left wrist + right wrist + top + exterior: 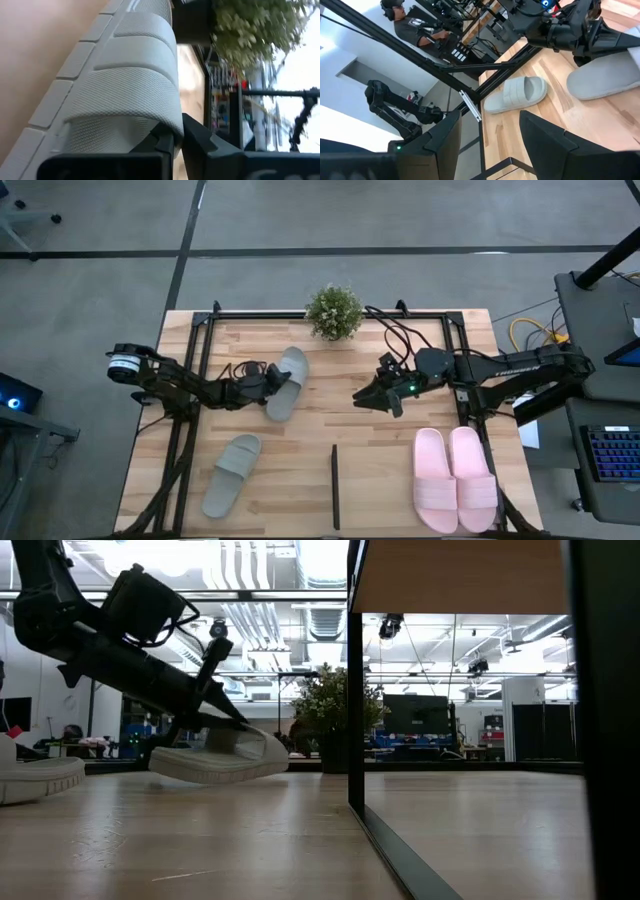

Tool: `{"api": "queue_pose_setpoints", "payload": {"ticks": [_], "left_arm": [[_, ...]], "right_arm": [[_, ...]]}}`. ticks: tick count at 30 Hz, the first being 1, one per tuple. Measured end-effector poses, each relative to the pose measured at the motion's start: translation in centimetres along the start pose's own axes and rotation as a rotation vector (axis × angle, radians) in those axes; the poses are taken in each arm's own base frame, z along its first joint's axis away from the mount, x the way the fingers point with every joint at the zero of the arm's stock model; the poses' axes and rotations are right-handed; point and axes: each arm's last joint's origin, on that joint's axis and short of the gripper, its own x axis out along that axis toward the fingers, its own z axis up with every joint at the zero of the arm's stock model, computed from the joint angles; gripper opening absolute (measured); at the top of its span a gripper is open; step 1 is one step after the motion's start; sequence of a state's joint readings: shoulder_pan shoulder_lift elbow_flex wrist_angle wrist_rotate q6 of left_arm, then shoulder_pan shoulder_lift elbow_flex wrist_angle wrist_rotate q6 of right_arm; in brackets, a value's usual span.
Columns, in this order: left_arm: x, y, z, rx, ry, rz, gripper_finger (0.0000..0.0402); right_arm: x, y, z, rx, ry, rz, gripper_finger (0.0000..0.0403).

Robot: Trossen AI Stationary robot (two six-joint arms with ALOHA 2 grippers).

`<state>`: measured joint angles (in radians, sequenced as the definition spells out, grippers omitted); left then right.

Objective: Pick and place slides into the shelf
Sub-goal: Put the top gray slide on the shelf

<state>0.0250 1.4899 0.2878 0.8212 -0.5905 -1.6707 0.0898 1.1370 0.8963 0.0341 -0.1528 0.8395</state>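
Note:
One grey-green slide [288, 383] is at the table's far middle, and my left gripper [268, 377] is shut on its strap from the left. In the low view this slide [222, 758] sits tilted under the arm. The second grey-green slide [232, 473] lies flat on its sole near the left front. The pink pair [455, 478] lies side by side on the pale shelf panel [380, 480], right of its thin black strip [335, 485]. My right gripper [375, 393] hangs open over the table's middle, touching nothing. My left gripper pinches the ribbed strap [150, 115] of the grey-green slide at its side edge, between the two fingers [200, 142]. It comes level from the table's left, slanting slightly down. The slide is tilted in the hold; whether its sole still touches the table, I cannot tell.
A potted plant [334, 311] stands at the far edge in the middle. Black frame rails [200, 330] run along the left, far and right sides. Bare planks lie between the two grippers and in front of them. In the right wrist view a person [415, 25] sits beyond the table.

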Motion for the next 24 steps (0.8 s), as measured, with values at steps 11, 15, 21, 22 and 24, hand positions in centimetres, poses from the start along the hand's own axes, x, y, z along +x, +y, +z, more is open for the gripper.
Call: {"api": "queue_pose_setpoints", "payload": {"ticks": [11, 15, 21, 22, 24], "left_arm": [[-0.1, -0.9, -0.4, 0.050, 0.112, -0.067, 0.0001], [-0.2, -1.2, -0.6, 0.080, 0.193, -0.098, 0.0001], [-0.6, -2.1, -0.8, 0.126, 0.324, -0.144, 0.0001], [-0.7, -2.3, -0.8, 0.128, 0.335, -0.156, 0.0001], [-1.0, -2.7, -0.7, 0.147, 0.349, -0.182, 0.0001]], "right_arm": [[-0.1, -0.3, -0.2, -0.015, 0.029, -0.028, 0.0192], [-0.3, -0.5, -0.5, -0.007, 0.072, -0.047, 0.0192], [-1.6, -0.2, -0.6, 0.000, 0.111, -0.041, 0.0192], [-2.0, -0.1, -0.6, -0.001, 0.112, -0.042, 0.0192], [-2.7, 0.0, -0.7, 0.002, 0.122, -0.052, 0.0192]]}}
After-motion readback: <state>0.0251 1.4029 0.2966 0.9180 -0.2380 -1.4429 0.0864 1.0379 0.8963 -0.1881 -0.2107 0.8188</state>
